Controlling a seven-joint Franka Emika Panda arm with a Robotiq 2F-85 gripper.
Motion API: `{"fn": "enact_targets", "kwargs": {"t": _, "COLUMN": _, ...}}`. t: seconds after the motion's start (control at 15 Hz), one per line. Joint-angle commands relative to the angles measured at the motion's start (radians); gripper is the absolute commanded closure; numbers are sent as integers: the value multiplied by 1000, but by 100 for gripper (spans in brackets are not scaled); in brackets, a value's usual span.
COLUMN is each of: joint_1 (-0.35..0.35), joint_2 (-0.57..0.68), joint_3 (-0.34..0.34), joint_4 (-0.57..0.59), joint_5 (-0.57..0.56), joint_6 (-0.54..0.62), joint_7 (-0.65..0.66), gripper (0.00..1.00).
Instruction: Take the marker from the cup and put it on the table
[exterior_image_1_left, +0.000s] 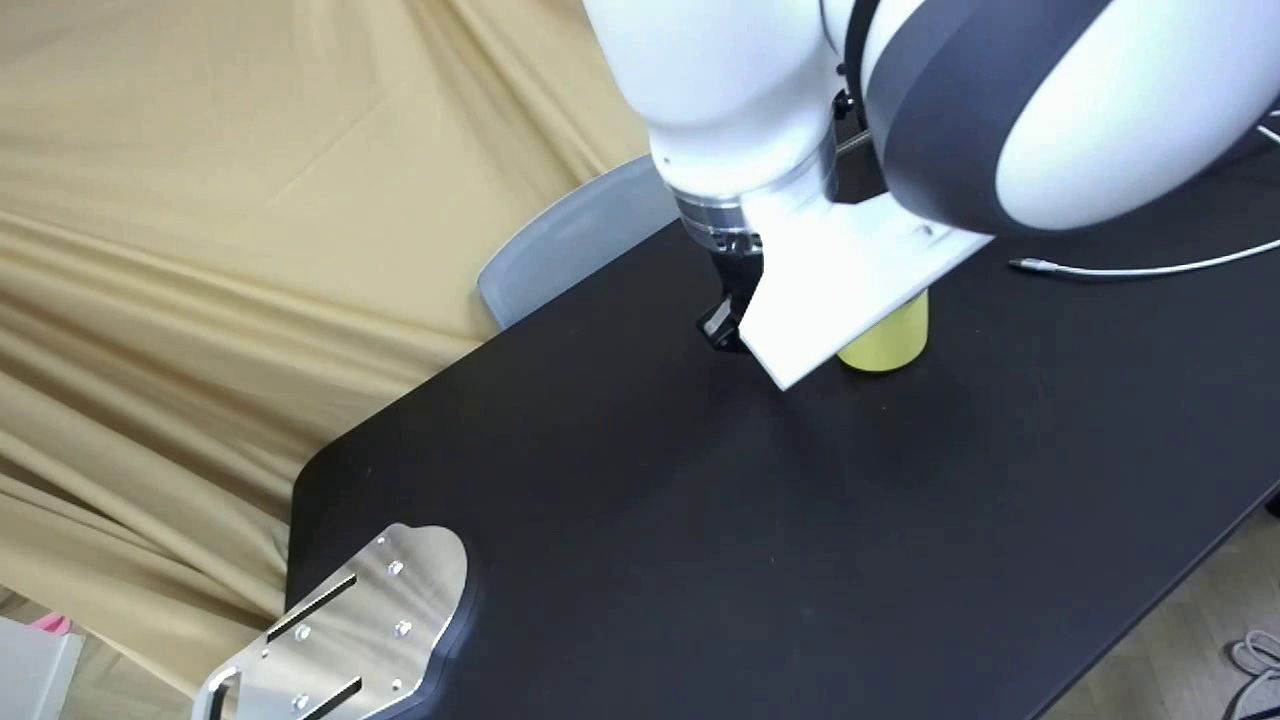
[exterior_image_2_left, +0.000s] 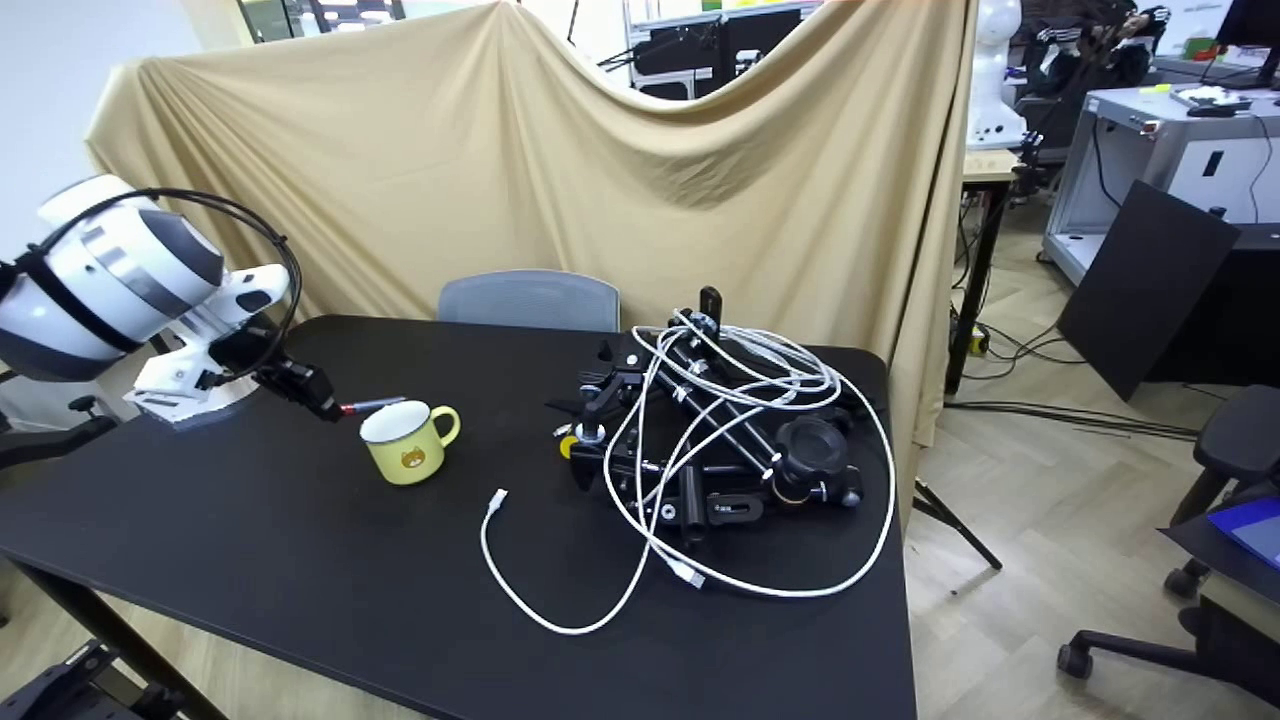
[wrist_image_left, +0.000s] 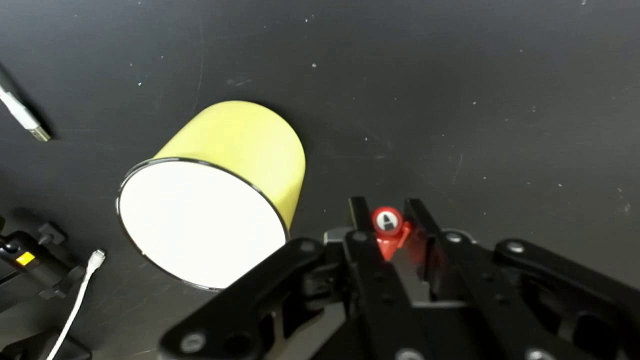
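Note:
The marker has a red end and a whitish-blue body. It sticks out sideways from my gripper, and its far end lies by the cup's rim in that exterior view. In the wrist view my gripper is shut on the marker's red end; the rest of the marker is hidden there. The pale yellow-green cup stands upright on the black table, beside the gripper. The cup looks white and overexposed inside in the wrist view. In an exterior view the arm partly covers the cup and hides the marker.
A black folded stand with white cables lies on the table past the cup. A cable plug lies near the cup. A metal plate sits at a table corner. A grey-blue chair stands behind the table's edge.

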Motion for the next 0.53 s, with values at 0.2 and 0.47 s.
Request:
{"fn": "enact_targets", "kwargs": {"t": 0.2, "joint_1": 65, "joint_2": 129, "joint_3": -40, "joint_4": 86, "joint_5": -88, "joint_6": -15, "joint_7": 97, "gripper": 94}}
{"fn": "enact_targets", "kwargs": {"t": 0.47, "joint_1": 68, "joint_2": 171, "joint_3": -31, "joint_4": 110, "joint_5": -53, "joint_6": -25, "joint_7": 60, "gripper": 46}}
